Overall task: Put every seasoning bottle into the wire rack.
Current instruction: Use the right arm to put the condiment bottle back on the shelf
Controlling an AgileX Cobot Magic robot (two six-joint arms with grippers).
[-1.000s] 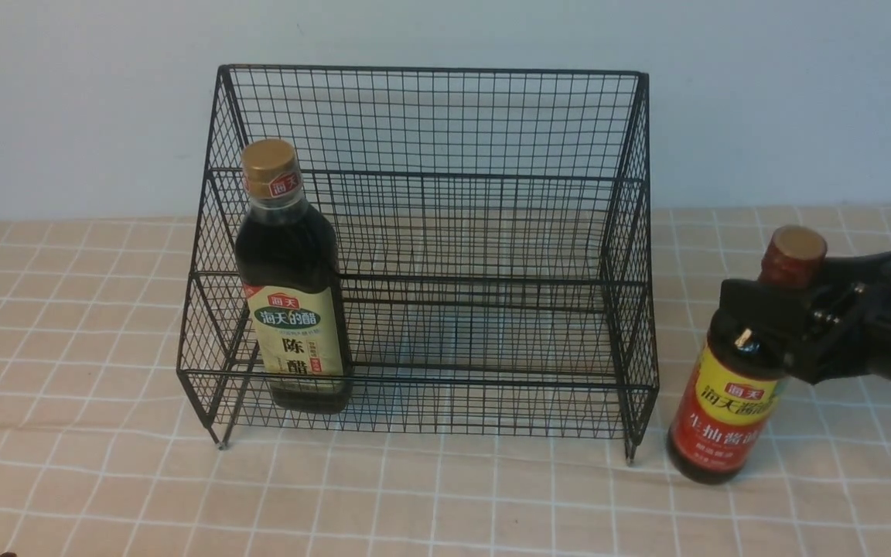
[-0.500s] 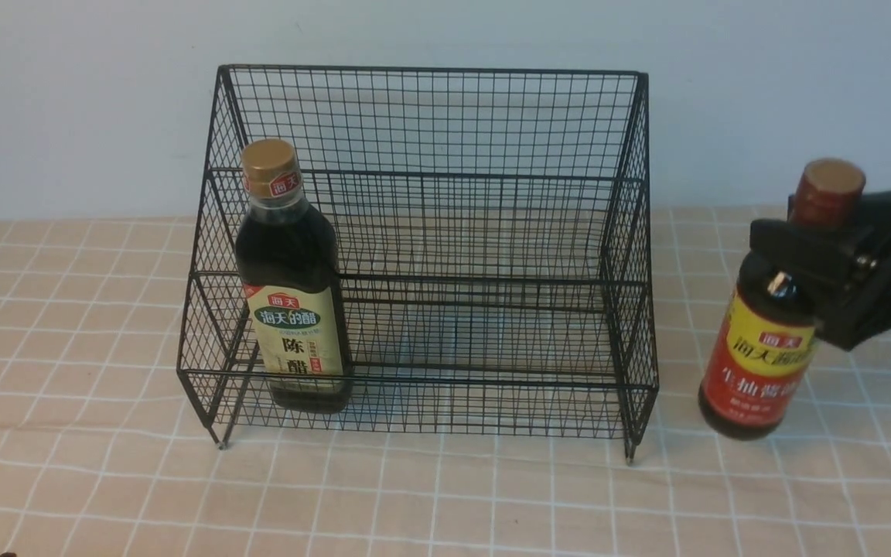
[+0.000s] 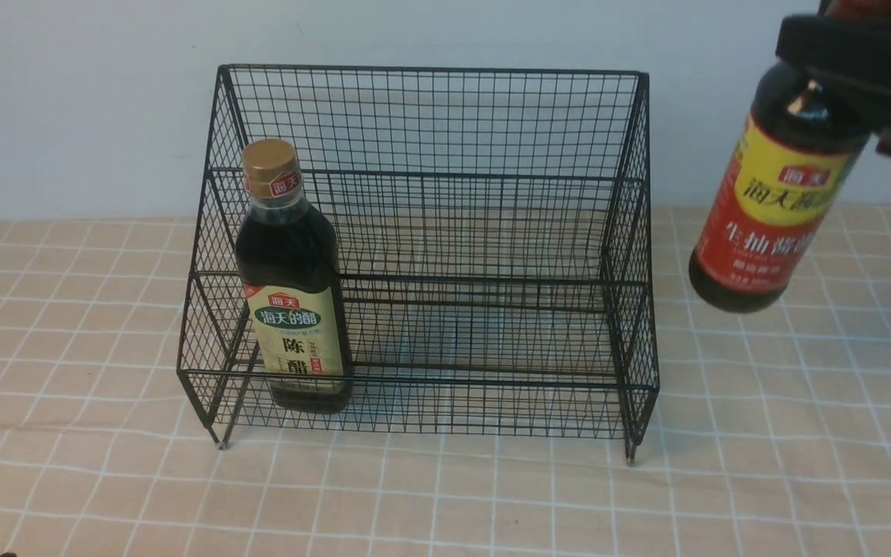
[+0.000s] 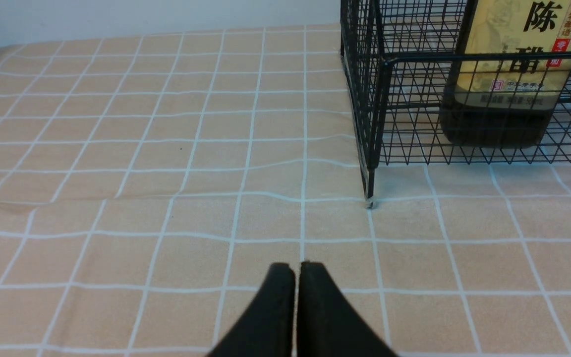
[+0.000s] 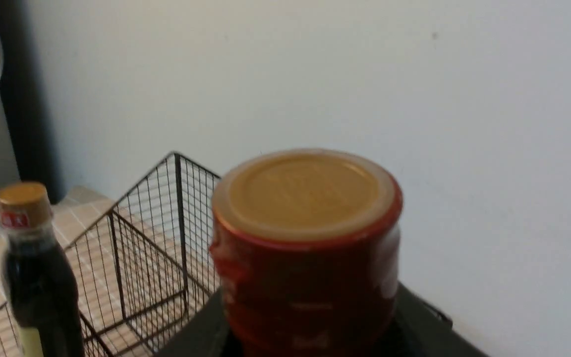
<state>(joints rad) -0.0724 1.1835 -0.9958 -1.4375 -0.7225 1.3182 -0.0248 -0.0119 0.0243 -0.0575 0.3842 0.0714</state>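
The right jaws grip the red-label bottle (image 3: 774, 209) by its neck, holding it tilted in the air, right of the wire rack (image 3: 430, 116), whose side wall stands between it and the tiers. The gold-cap bottle (image 3: 291, 309) stands upright at the lower tier's left end. The left jaws are closed, empty, over the counter (image 3: 445, 495).

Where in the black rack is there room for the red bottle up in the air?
The lower shelf of the wire rack is bare from the vinegar bottle across to the right wall. The upper step behind is bare. Only the left end is crowded. The soy sauce bottle hangs outside the right wall.
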